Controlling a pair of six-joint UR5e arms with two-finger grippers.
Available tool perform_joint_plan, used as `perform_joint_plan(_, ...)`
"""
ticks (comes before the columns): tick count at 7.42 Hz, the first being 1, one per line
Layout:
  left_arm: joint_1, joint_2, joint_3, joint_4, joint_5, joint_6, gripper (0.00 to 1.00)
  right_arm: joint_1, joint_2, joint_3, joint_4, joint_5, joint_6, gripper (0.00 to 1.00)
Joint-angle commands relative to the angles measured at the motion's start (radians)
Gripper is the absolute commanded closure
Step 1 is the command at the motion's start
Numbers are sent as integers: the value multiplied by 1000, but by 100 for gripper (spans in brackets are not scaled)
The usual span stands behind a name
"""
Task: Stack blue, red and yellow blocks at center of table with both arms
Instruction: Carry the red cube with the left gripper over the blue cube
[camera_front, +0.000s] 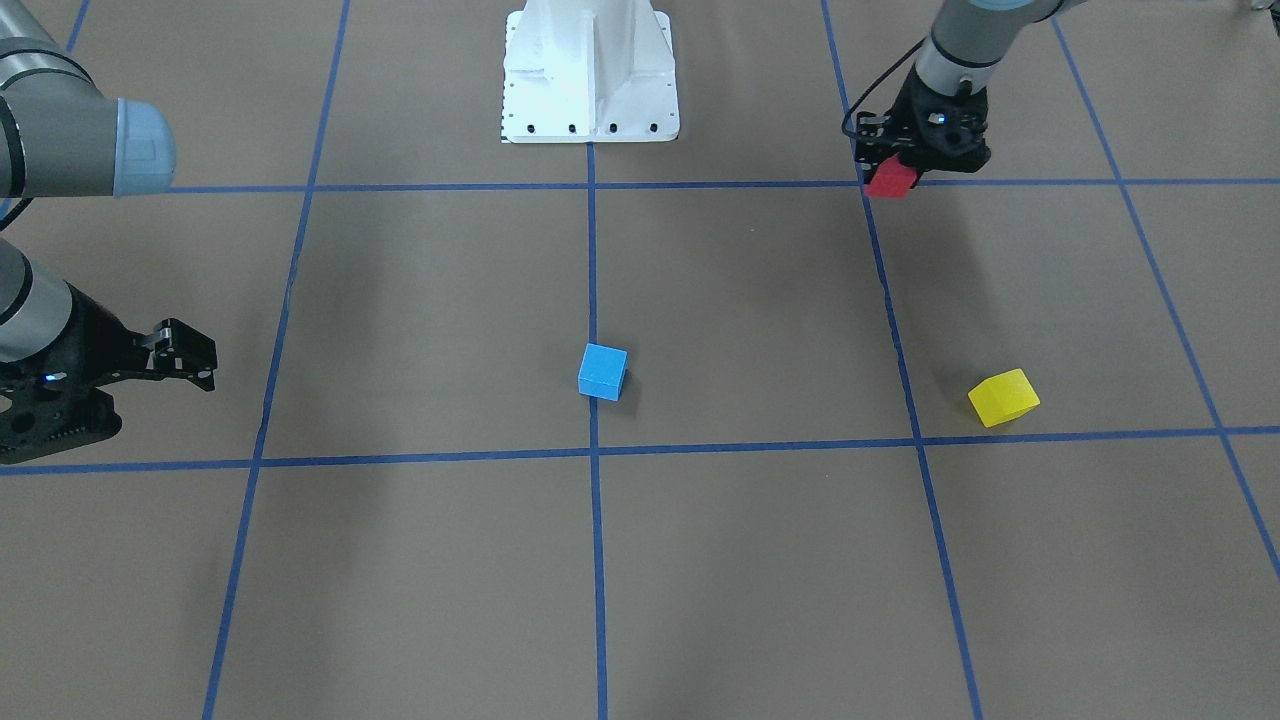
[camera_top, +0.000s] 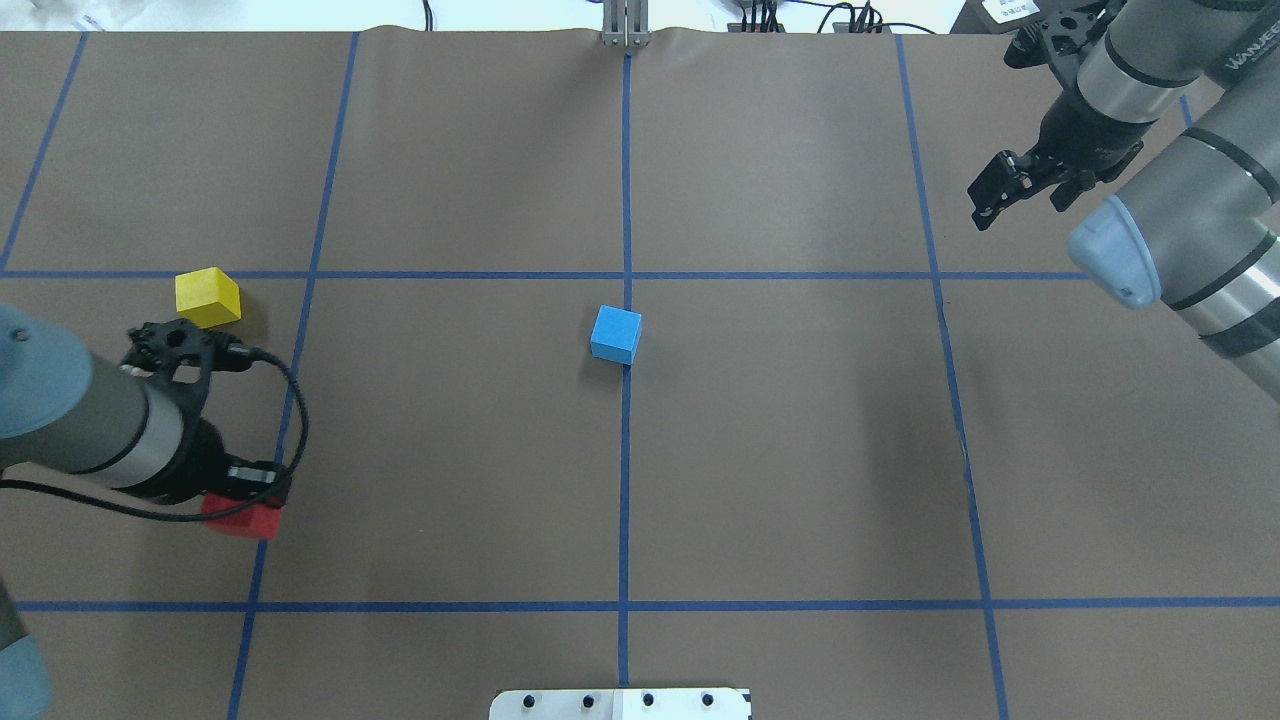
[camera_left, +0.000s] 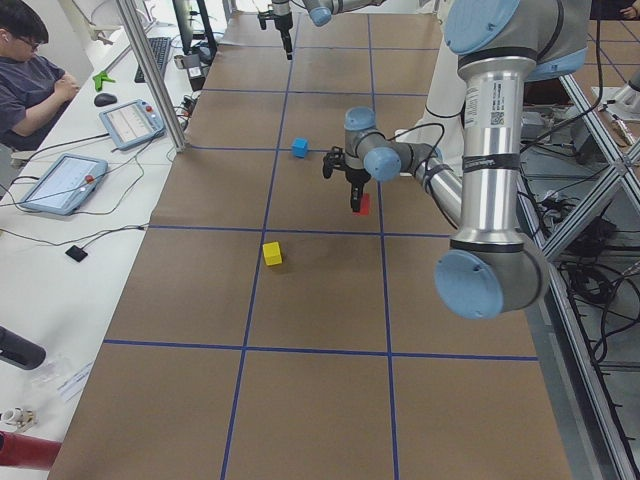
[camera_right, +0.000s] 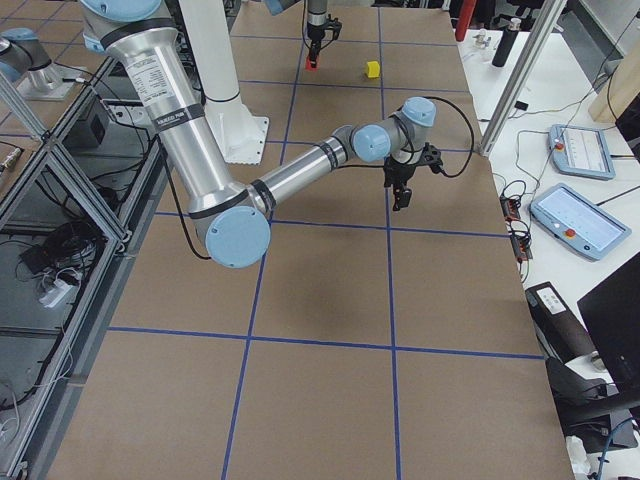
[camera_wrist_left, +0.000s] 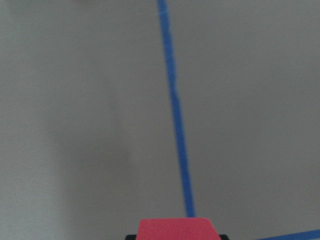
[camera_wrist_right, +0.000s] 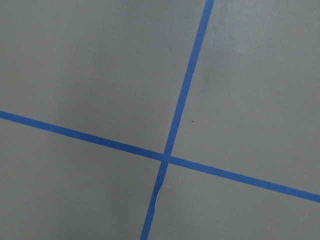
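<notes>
The left gripper is clamped on the red block, which juts out below its fingers near the surface's left edge, on the robot's side. The block is held clear of the surface. The yellow block lies tilted against the grid lines near the same edge, farther from the robot and apart from the gripper. The blue block sits at the centre of the surface on the middle tape line, well apart from both grippers. The right gripper hangs near the right edge with its fingers apart and nothing between them; its wrist view shows only bare surface and crossing tape lines.
</notes>
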Motion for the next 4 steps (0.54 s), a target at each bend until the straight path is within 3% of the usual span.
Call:
perform_joint_plan(1, 4, -519, 309, 232, -3, -139, 100, 0, -4, -1, 0, 0, -1, 1)
perform_joint_plan(4, 8, -785, 601, 214, 15, -80, 100, 0, -7, 1, 0, -2, 1, 1)
